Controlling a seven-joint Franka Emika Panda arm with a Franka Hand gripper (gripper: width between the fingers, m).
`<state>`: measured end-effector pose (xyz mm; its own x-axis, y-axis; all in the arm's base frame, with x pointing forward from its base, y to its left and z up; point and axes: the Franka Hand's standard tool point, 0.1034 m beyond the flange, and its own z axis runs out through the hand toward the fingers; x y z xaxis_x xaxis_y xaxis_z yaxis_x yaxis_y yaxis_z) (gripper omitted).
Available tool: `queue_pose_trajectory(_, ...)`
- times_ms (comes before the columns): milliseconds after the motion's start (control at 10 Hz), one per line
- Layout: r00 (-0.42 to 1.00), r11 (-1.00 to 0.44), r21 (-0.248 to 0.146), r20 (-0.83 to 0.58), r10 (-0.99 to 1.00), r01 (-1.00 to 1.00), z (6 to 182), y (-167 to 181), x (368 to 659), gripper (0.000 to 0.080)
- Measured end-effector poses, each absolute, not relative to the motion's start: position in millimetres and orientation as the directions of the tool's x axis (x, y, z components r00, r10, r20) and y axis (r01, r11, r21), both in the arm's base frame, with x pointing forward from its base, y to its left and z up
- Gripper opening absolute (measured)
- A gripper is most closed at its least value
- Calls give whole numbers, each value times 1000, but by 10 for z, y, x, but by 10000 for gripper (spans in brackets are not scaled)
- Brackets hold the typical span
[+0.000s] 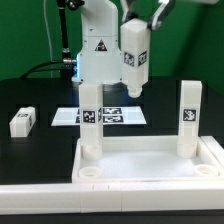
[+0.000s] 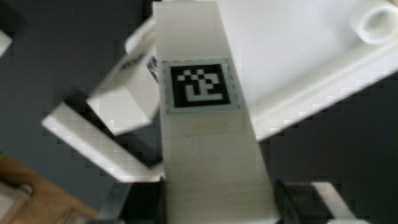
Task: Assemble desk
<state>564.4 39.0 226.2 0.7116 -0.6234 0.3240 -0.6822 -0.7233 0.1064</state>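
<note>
hand: hand (image 1: 137, 22) is clamped on the top of the held leg (image 1: 135, 58); the leg hangs free under it and touches nothing

held leg axis: upright, long axis vertical, tag (image 2: 199, 85) facing the wrist camera

desk location: tabletop (image 1: 150, 160) lies flat on the worktop (image 1: 40, 100), rim up, at the front of the exterior view

already up: far-left leg (image 1: 90, 118) and far-right leg (image 1: 188, 112) stand in the tabletop's two far corners

open targets: near-left socket (image 1: 90, 172) and near-right socket (image 1: 207, 170) show empty along the near rim

key relation: held leg sits above and behind the tabletop, between the two standing legs as the exterior view shows them. Both free sockets lie lower and toward that camera.

which socket nearer: looks a bit closer to the near-left socket across the picture, but depth is unclear, so cannot say for sure

wrist check: tabletop fills the area beside and beyond the held leg; no socket lines up under the leg's end

next move, my guess: carry the leg forward over a near socket, keep it vertical, then lower

spare part: loose leg (image 1: 22, 122) lies on its side on the worktop at the exterior view's left, well apart from the tabletop

other: marker board (image 1: 112, 118) lies flat behind the tabletop, behind the far-left leg

risk: a tilted leg could catch the socket lip
</note>
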Motion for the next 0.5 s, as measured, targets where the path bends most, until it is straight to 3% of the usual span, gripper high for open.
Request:
queue_pose_trajectory(400, 713, -733, 94, 342, -612, -674, 2270, 494, 5651, 292)
queue_pose_trajectory(500, 715, -749, 38, 334, -614, -661, 2261, 543, 5701, 292)
